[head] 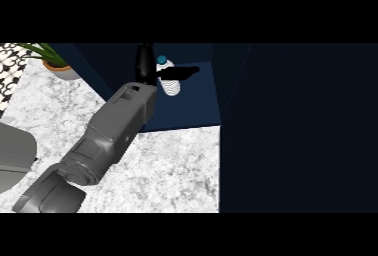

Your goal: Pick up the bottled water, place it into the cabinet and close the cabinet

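Observation:
The bottled water (170, 87), white and ribbed with a blue cap (161, 60), stands inside the open dark blue cabinet (188, 107) on its floor. My left hand (176, 73) reaches into the cabinet from the lower left on its grey forearm (118, 125). Its black fingers lie across the bottle's upper body and the thumb (143, 59) rises along the bottle's left side, but the hand is still open, reaching toward the bottle. The bottle's middle is hidden by the fingers. My right hand does not show.
The cabinet's open door (303, 125) fills the right side as a dark panel. A potted plant (57, 65) stands at the back left of the marble counter (170, 165). A grey arm part (15, 155) sits at the left edge.

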Controlling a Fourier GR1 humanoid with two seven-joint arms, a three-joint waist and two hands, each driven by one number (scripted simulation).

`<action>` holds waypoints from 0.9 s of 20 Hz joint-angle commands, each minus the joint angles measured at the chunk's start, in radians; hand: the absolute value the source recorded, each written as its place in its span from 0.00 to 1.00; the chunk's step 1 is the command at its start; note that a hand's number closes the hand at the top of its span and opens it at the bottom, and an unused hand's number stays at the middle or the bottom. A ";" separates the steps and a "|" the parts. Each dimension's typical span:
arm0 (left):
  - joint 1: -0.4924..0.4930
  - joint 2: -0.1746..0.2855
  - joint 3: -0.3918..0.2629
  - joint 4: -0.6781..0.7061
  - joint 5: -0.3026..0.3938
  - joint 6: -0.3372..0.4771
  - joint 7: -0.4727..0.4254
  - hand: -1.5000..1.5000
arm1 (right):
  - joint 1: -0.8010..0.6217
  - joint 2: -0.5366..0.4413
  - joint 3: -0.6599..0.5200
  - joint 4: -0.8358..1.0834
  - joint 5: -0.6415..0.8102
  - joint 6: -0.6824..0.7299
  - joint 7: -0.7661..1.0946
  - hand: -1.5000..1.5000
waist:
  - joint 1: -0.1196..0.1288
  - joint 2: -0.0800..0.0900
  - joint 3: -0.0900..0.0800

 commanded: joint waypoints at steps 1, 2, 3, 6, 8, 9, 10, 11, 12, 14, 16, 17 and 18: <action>0.012 -0.012 0.052 -0.068 0.043 -0.096 -0.106 0.00 | 0.018 -0.001 0.018 -0.061 -0.026 -0.002 0.041 0.00 | 0.017 -0.006 -0.001; -0.008 -0.003 0.065 -0.062 0.053 -0.112 -0.087 0.00 | 0.052 -0.005 0.022 -0.074 -0.020 0.014 0.008 0.00 | 0.000 -0.010 0.000; -0.005 -0.032 0.059 -0.063 0.045 -0.122 -0.096 0.00 | 0.002 0.013 0.039 -0.052 -0.003 -0.010 0.036 0.00 | 0.030 -0.013 0.000; -0.014 -0.043 0.071 -0.056 0.048 -0.158 -0.110 0.00 | 0.056 -0.038 -0.022 -0.076 -0.089 0.044 0.025 0.00 | 0.022 -0.017 0.002; 0.020 -0.051 0.077 -0.069 0.048 -0.212 -0.146 0.00 | -0.036 0.018 0.008 -0.034 -0.053 -0.020 0.067 0.00 | 0.053 -0.018 0.002; -0.007 -0.053 0.075 -0.084 0.043 -0.205 -0.111 0.00 | -0.017 0.022 0.026 -0.057 -0.044 -0.032 0.102 0.00 | 0.062 -0.025 0.002; 0.021 -0.057 0.065 -0.089 0.050 -0.188 -0.115 0.00 | -0.008 0.033 0.070 -0.094 0.004 -0.043 0.117 0.00 | 0.054 -0.026 0.001; 0.024 -0.048 0.074 -0.081 0.039 -0.214 -0.115 0.00 | -0.012 0.013 0.009 -0.096 -0.060 -0.031 0.115 0.00 | 0.064 -0.027 0.002; 0.097 -0.057 0.045 -0.129 0.055 -0.193 -0.144 0.00 | -0.004 0.007 0.006 -0.087 -0.055 -0.018 0.100 0.00 | 0.061 -0.033 0.002; 0.055 -0.057 0.056 -0.118 0.043 -0.222 -0.107 0.00 | -0.052 0.027 0.043 -0.114 -0.037 -0.058 0.172 0.00 | 0.071 -0.028 0.002; 0.148 -0.058 0.018 -0.189 0.074 -0.189 -0.126 0.00 | 0.049 0.014 0.038 -0.138 -0.044 -0.031 0.129 0.00 | 0.059 -0.038 0.002; 0.123 -0.058 0.014 -0.208 0.066 -0.193 -0.119 0.00 | -0.024 0.015 0.034 -0.090 -0.027 -0.032 0.138 0.00 | 0.068 -0.035 0.002; 0.193 -0.058 -0.031 -0.274 0.118 -0.191 -0.102 0.00 | -0.043 0.032 0.041 -0.088 -0.042 -0.054 0.158 0.00 | 0.064 -0.038 0.002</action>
